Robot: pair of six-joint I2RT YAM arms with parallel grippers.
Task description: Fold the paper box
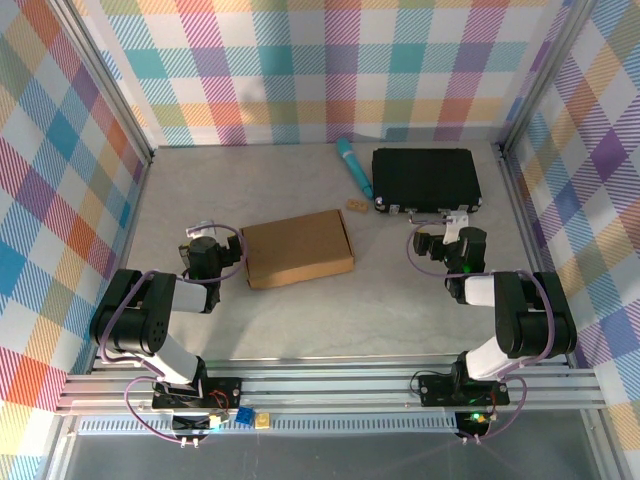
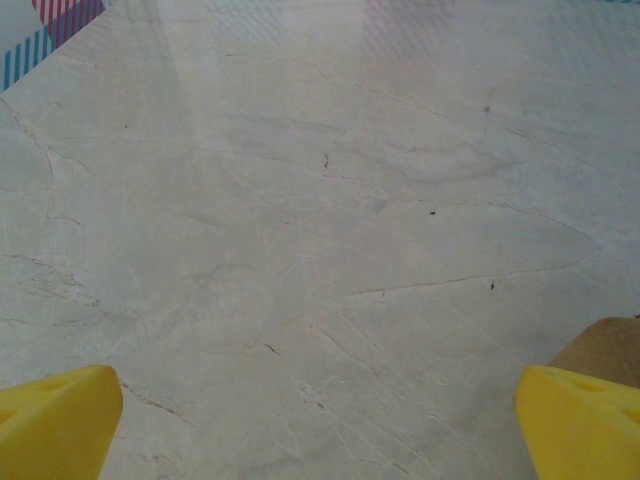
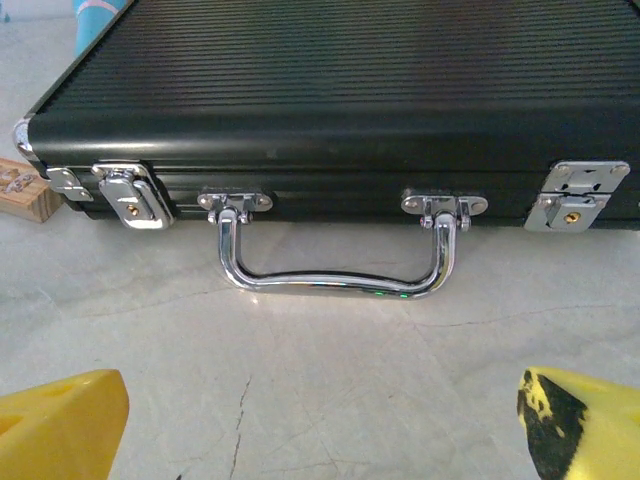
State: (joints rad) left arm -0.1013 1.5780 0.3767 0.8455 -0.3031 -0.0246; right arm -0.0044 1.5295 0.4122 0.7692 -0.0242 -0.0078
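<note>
The paper box (image 1: 297,248) is a plain brown cardboard mailer lying flat and closed on the table, left of centre. My left gripper (image 1: 203,229) sits just off its left edge, apart from it and pointing away from me. In the left wrist view the gripper (image 2: 318,400) is open over bare table, and a brown corner of the paper box (image 2: 612,345) peeks in behind the right yellow fingertip (image 2: 580,425). My right gripper (image 1: 455,219) is open too, well right of the box. In its wrist view it (image 3: 320,400) holds nothing.
A black ribbed case (image 1: 427,178) with a chrome handle (image 3: 335,272) lies at the back right, just beyond my right gripper. A teal cylinder (image 1: 353,167) and a small tan scrap (image 1: 354,205) lie left of the case. Checkered walls enclose the table (image 1: 330,320).
</note>
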